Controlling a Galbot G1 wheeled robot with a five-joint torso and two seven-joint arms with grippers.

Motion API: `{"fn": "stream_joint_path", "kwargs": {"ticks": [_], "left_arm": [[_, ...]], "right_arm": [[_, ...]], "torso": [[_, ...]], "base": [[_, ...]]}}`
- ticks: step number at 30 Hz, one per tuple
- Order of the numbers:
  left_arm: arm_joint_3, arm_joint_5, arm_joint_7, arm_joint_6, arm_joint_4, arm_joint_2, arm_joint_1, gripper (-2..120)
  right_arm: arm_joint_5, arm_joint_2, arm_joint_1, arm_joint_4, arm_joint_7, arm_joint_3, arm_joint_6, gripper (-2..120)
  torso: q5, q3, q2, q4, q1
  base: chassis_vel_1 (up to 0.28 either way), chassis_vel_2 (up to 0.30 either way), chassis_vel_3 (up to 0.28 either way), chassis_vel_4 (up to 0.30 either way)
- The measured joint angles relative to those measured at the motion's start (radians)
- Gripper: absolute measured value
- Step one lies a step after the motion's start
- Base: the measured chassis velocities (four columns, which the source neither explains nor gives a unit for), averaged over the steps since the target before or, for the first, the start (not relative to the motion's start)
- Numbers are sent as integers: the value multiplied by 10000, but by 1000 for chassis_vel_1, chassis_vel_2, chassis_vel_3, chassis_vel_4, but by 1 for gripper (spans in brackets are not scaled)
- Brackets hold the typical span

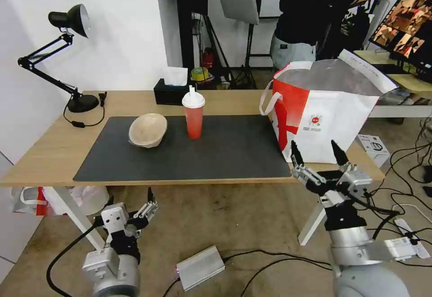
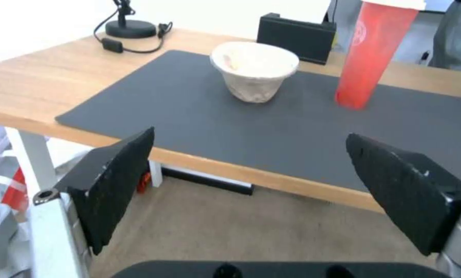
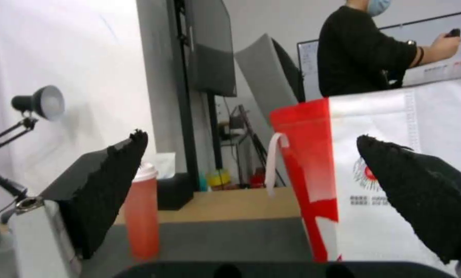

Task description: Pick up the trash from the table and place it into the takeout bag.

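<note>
Both end effectors wide, empty: left end effector [image 1: 129, 200] in front of table [image 1: 40, 153], right end effector [image 1: 316, 151] beside takeout bag [image 1: 333, 121].

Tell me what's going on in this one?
Nothing is being held right now. The beige pulp bowl and the red drink cup sit on the grey mat on the table, with the takeout bag standing open at the mat's right end. The left gripper is open in front of the table's front edge, and the right gripper is open in front of the bag.
</note>
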Motion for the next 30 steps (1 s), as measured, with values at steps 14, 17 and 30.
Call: {"fn": "stream_joint_path", "kwargs": {"ticks": [14,17,30], "left_arm": [[-16,-24,38,-42,-105,-53,22,100],[-10,-22,39,-47,-107,-49,23,100],[-45,-21,40,-72,-146,-64,35,100]], "right_arm": [[-957,227,-880,-278,-324,-338,494,100],[-1120,311,-1040,-388,-366,-456,598,100],[-1464,472,-1387,-665,-500,-787,832,100]], "torso": [[1,0,0,0,0],[1,0,0,0,0],[1,0,0,0,0]], "base": [[0,0,0,0],[0,0,0,0],[0,0,0,0]]}}
